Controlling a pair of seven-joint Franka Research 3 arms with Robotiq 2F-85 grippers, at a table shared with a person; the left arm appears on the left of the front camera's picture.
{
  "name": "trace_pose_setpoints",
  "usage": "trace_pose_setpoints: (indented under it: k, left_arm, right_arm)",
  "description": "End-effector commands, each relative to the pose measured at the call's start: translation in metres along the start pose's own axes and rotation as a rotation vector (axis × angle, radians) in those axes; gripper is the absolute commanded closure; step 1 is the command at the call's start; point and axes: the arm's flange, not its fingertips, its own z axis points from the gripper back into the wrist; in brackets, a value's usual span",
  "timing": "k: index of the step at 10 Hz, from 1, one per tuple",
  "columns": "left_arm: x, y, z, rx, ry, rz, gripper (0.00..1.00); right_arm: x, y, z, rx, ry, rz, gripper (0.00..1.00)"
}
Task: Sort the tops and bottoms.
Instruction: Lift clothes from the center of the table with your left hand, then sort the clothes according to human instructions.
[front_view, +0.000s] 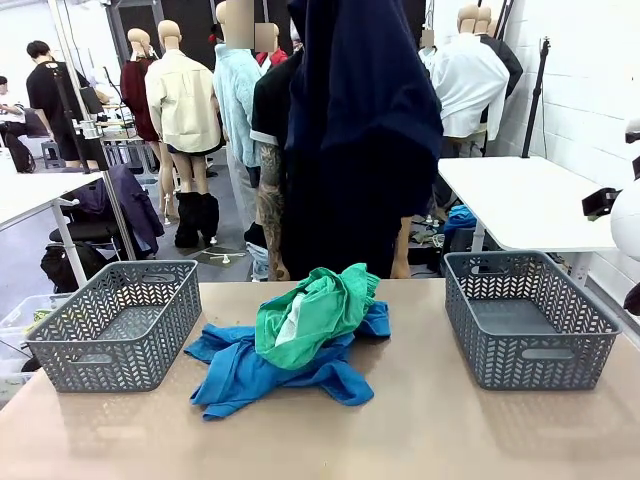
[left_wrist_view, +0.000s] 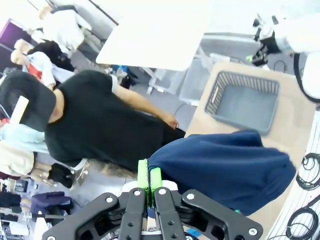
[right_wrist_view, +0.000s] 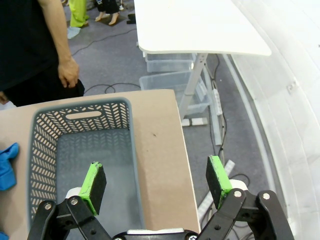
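- Dark navy garment hangs high over the desk's middle, its thin edge pinched in the left pincer; it may slip free.
- Sea-green garment lies tangled on blue garments mid-desk; lifting one could drag others.
- Right pincer stands wide, empty.

Dark navy garment up in the air, hanging in long loose folds above the bench's far edge, pinched at its top hem by the left claw. Mid-bench, the sea-green garment lies bunched, white tag showing, heaped on the crumpled bright blue garments.
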Motion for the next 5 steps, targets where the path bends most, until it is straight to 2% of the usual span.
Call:
trace_pose_setpoints:
  k: [1,2,5]
  left_arm:
    - [0.029,0.003,0.008,0.006,0.016,-0.004,1.0]
    - [0.0,0.0,0.0,0.0,0.0,0.0,1.0]
    - [0.0,0.0,0.0,0.0,0.0,0.0,1.0]
  right_arm:
    - [-0.001,0.001,-0.001,-0.005,0.009,-0.001,0.0]
    - [-0.001,0.001,-0.001,-0.005,0.009,-0.001,0.0]
    - [-0.001,0.001,-0.001,-0.005,0.009,-0.001,0.0]
